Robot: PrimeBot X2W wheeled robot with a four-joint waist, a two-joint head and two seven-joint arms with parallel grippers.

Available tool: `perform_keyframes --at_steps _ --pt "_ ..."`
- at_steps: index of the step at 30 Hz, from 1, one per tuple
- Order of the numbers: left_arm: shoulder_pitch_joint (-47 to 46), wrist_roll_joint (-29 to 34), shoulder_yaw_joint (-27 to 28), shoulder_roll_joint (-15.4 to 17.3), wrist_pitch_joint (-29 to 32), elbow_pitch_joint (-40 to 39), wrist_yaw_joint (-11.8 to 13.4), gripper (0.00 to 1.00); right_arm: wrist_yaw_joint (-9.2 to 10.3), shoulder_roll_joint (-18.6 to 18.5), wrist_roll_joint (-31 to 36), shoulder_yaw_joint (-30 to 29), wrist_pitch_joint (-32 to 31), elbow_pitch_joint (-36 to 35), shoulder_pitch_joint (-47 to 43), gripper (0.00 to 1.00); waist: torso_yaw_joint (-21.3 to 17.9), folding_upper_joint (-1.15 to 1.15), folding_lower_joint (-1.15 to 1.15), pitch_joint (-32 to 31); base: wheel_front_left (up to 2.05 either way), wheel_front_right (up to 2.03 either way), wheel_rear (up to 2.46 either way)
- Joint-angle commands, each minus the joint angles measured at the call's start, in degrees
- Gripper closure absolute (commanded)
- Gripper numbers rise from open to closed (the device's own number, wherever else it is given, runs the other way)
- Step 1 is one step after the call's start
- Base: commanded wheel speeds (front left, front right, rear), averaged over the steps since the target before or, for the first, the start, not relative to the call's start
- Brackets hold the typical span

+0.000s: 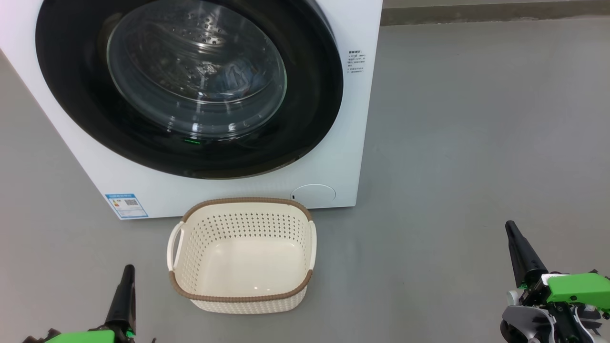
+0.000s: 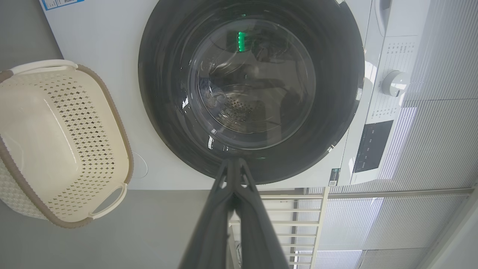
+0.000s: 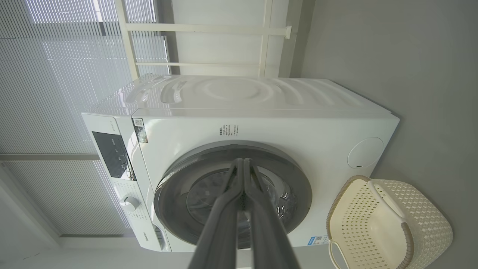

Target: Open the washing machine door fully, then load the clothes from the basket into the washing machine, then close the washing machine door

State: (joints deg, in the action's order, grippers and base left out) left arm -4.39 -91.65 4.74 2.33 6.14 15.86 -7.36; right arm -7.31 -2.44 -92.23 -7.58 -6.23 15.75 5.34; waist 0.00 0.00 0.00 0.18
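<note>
Head view. We saw the washing machine (image 1: 367, 95) standing on the grey floor (image 1: 476, 143), with the washing machine door (image 1: 66, 95) shut flat against its front. Behind the door's glass bowl, inside the drum, the clothes (image 1: 236, 76) appeared as a fold of light blue fabric; we could not tell how many pieces lay there. The basket (image 1: 243, 299) stood upright on the floor close in front of the machine, below the door, and the whole of its pale inner bottom was visible. A blue sticker (image 1: 126, 206) marked the lower left corner of the machine's front, and a round hatch (image 1: 313, 194) the lower right. The left pincer (image 1: 128, 274) hung in front of the machine, to the left of the basket, its two dark fingers pressed together on nothing. The right pincer (image 1: 512, 231) hung well to the right of the machine, likewise closed and empty.

Left wrist view. We found the joined fingertips pointing at the door's black rim, apart from it.

Right wrist view. The closed fingers pointed at the door's rim; a knob (image 3: 129, 203) sat on the machine's control strip, and window blinds (image 3: 56, 93) stood behind the machine.
</note>
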Motion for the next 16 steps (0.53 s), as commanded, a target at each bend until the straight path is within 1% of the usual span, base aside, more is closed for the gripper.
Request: perform_keyframes --at_steps 1,16 --pt "-1.8 -0.51 1.79 0.54 0.36 -1.82 -0.13 1.0 -0.18 -0.46 0.09 1.02 -0.28 -1.73 0.84 1.0 0.0 0.0 0.0 0.0 0.0 0.0 0.0" --pt "-1.8 -0.51 1.78 0.54 0.35 -1.82 -0.13 1.0 -0.18 -0.45 0.1 1.01 -0.28 -1.72 0.85 1.0 0.0 0.0 0.0 0.0 0.0 0.0 0.0"
